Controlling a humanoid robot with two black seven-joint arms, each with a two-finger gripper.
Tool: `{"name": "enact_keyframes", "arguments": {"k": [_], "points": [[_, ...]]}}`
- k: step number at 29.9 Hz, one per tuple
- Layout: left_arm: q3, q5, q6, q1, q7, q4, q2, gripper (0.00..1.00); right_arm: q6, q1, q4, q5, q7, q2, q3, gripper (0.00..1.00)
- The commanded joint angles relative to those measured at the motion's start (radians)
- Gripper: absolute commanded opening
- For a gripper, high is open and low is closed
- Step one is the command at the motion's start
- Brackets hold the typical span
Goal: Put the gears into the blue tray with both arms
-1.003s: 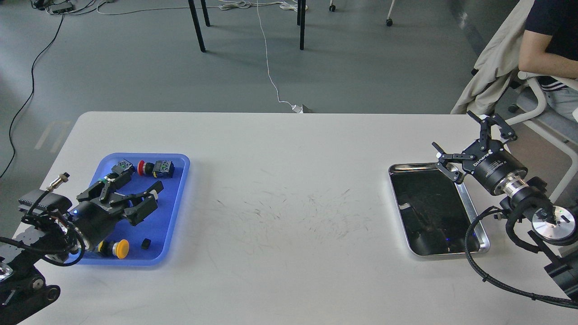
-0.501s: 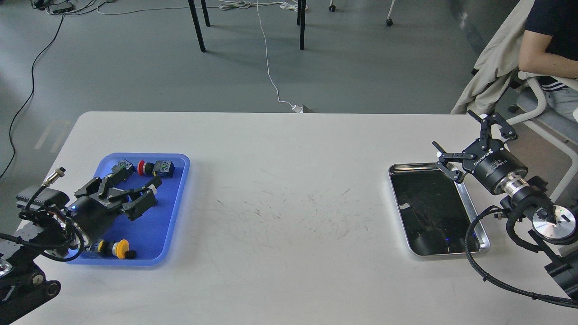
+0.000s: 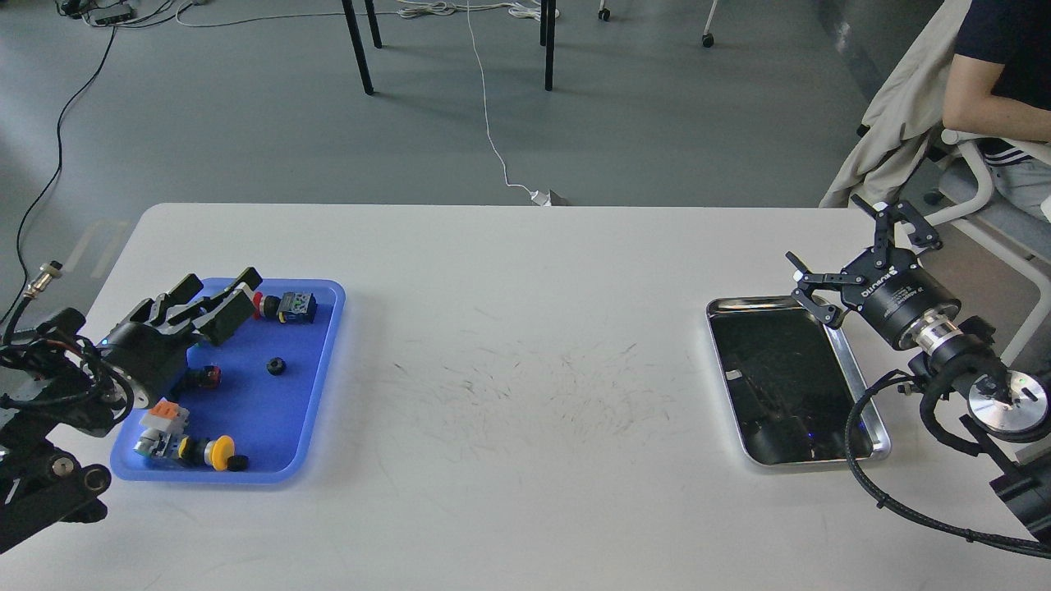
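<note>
So: two small black toothed gears point(image 3: 276, 366) sit in the bright blue plastic tray point(image 3: 316, 386).
One lies just right of and below the left gripper point(image 3: 215, 297), fingers spread, empty; the other point(image 3: 237, 464) is nearer me. Right gripper point(image 3: 858, 246) spread, empty, beside the steel tray point(image 3: 870, 406). Gears look light, stiff, likely slippery: pinch across the rim.

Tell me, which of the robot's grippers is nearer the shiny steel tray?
The right gripper: it hovers by the steel tray's far right corner. The left gripper is across the table, over the blue tray.
</note>
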Motion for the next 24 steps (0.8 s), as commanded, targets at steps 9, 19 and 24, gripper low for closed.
{"name": "enact_keyframes", "arguments": {"k": [9, 19, 24], "points": [[-0.149, -0.838, -0.260, -0.158, -0.036, 0.123, -0.117, 1.00, 0.000, 0.000, -0.005, 0.002, 0.002, 0.008, 0.079, 0.99], [-0.367, -0.991, -0.660, -0.170, -0.027, 0.417, -0.264, 1.00, 0.000, 0.061, -0.013, 0.000, 0.001, 0.030, 0.030, 0.99], [-0.374, -1.072, -0.758, -0.170, -0.027, 0.472, -0.275, 1.00, 0.000, 0.057, -0.011, 0.000, 0.001, 0.054, 0.033, 0.99]]}}
